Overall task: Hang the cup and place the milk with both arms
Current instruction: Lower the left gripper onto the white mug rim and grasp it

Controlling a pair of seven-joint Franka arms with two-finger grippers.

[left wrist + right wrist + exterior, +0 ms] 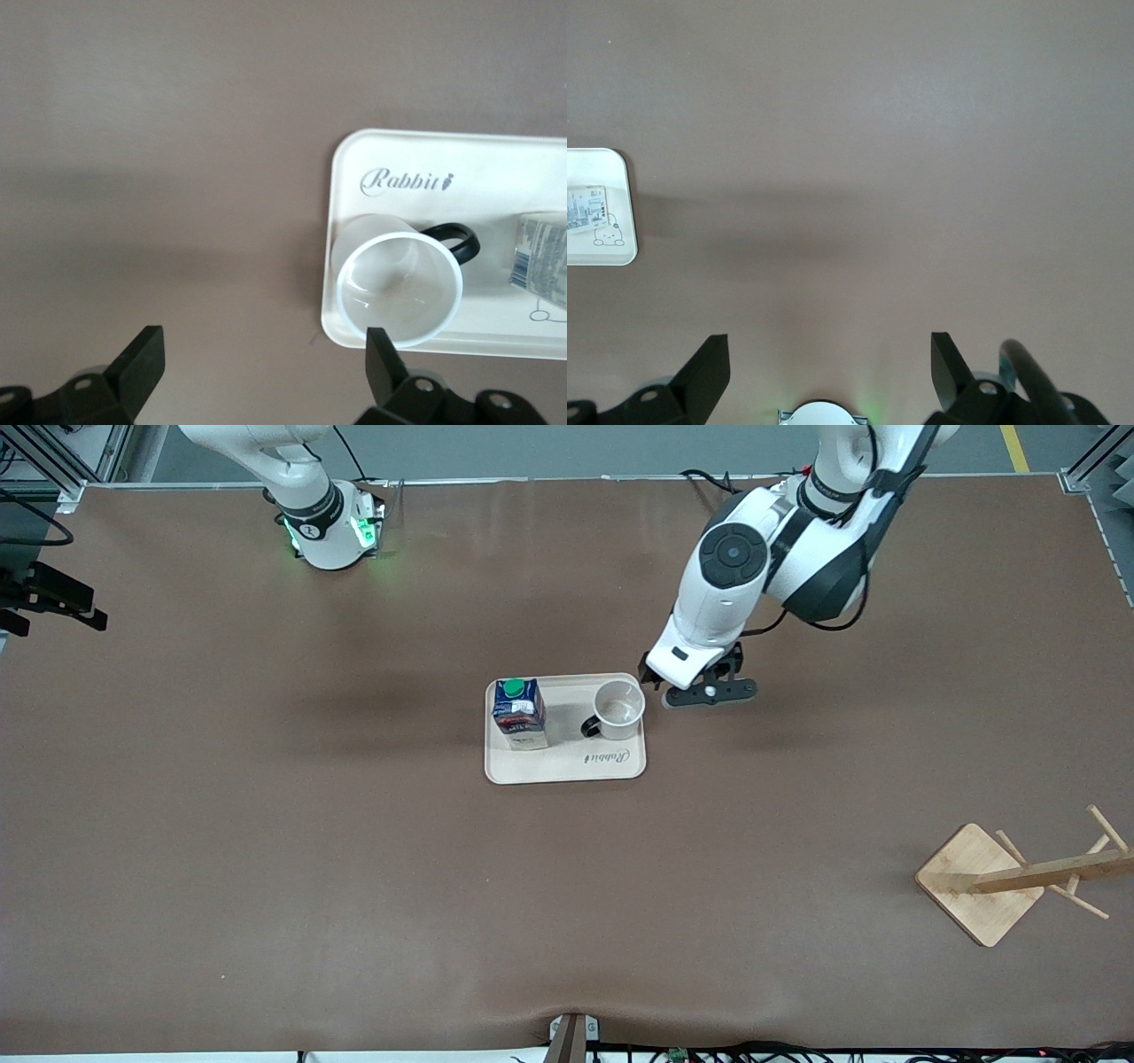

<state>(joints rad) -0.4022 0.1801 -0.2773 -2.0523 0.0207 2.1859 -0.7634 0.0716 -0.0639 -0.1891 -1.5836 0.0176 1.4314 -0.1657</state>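
Nothing's done yet: the cup (618, 708) and the milk (519, 713) both stand on the tray (567, 771), the rack (1010, 877) is bare, the left gripper (700, 686) hangs spread wide beside the cup, the right gripper (824, 372) waits spread too.

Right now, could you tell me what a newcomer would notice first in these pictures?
A pale tray mid-table carries a blue milk carton and a white mug side by side. The left tool hovers open beside the mug. A wooden mug rack stands toward the left arm's end, nearer the camera.
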